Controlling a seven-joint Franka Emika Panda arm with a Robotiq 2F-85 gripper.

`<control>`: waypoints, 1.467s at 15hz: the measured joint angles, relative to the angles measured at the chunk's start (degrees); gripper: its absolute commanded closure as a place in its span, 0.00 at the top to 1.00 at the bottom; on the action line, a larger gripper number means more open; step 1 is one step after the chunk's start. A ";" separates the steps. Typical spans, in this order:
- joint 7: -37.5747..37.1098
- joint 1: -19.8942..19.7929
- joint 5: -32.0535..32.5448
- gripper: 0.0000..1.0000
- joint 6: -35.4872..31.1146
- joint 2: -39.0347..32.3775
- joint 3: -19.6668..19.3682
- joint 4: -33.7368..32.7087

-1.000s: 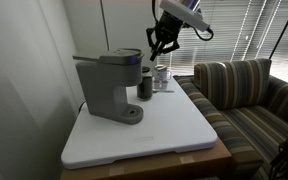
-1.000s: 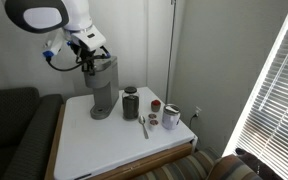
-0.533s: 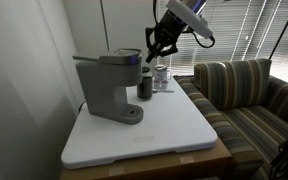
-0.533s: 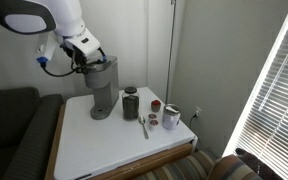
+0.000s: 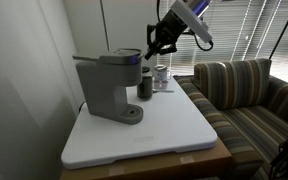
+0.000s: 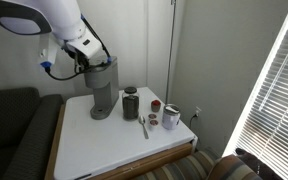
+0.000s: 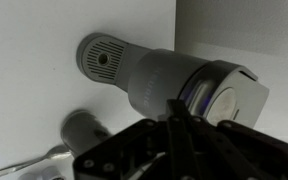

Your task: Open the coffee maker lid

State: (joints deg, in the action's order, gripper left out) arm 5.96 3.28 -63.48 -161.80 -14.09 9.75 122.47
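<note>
The gray coffee maker [image 5: 106, 88] stands at the back of the white table in both exterior views [image 6: 101, 92]. Its lid [image 5: 112, 57] lies flat and closed on the head. In the wrist view I look down on the machine: the round drip base [image 7: 102, 60], the head, and the rounded lid [image 7: 227, 100]. My gripper [image 5: 152, 50] hangs just above and beside the front end of the head, also seen in an exterior view [image 6: 85, 64]. Its fingers [image 7: 178, 135] are pressed together with nothing between them.
A dark lidded jar stands beside the machine, with a pale mug and small pods beyond it. A spoon [image 6: 144, 126] lies on the table's right part. A striped sofa [image 5: 246, 95] adjoins the table.
The arm has shifted slightly, with the wrist swinging up and back. The gripper stays near the machine's head, still shut. The lid has not moved.
</note>
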 measured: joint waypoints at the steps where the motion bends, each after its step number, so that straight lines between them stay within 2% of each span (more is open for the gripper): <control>1: 1.08 0.00 -0.88 0.00 -0.14 -0.01 0.02 -0.01; 10: 4.47 0.12 -2.31 0.00 -0.46 -1.20 0.07 -1.07; 22: 7.25 1.02 -3.49 0.00 -4.83 -1.31 0.84 -3.61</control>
State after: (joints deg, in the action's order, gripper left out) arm 13.21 4.30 -66.97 -166.63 -15.40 10.59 118.86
